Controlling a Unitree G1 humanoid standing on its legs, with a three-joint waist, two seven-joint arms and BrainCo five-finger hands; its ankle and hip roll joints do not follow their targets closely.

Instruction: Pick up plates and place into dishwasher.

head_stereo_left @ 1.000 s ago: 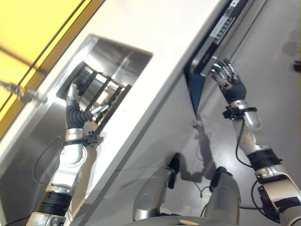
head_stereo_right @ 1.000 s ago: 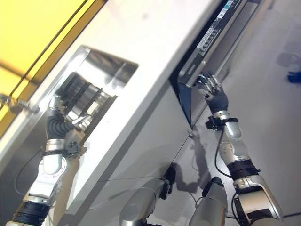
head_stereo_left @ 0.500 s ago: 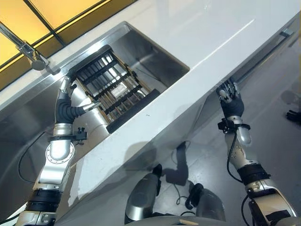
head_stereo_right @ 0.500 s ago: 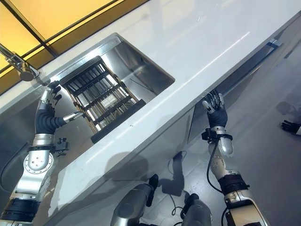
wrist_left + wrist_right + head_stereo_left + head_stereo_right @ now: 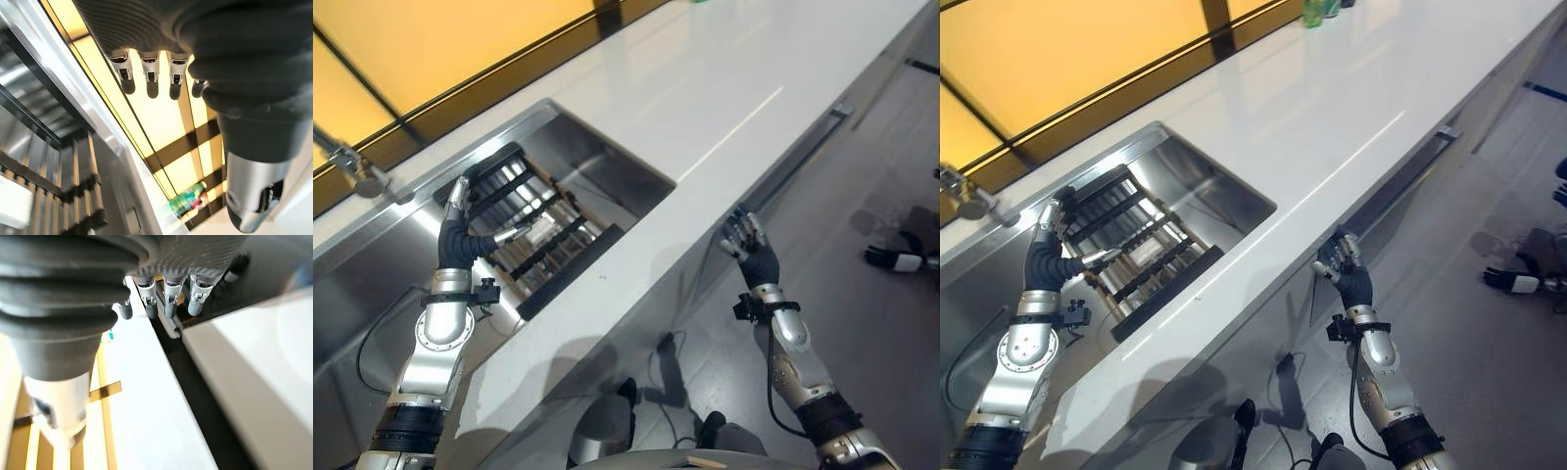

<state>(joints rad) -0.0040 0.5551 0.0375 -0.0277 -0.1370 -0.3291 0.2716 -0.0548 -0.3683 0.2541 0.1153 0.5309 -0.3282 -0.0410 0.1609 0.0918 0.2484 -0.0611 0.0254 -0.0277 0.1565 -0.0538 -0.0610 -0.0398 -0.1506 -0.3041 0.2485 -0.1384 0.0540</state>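
Both silver-grey metal arms are showing black ribbed covers over wrist and hand-back: left hand [image 5: 460,231], right hand [image 5: 1349,279]. Silver fingers [image 5: 149,73] are ending in dark rounded tips.

- The dish rack [image 5: 1141,259] takes up part of the sink [image 5: 1224,191].
- White table [image 5: 1332,98] lies bare, a green bottle [image 5: 1314,10] at its far edge.

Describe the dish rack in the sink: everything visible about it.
The black dish rack looks like dark bars crossed by rows of pale wooden-looking slats, with a solid dark strip along its near edge. It sits tilted inside the stainless steel sink, and something white lies among its slats. The left hand, fingers straight, reaches to its far end; contact cannot be told.
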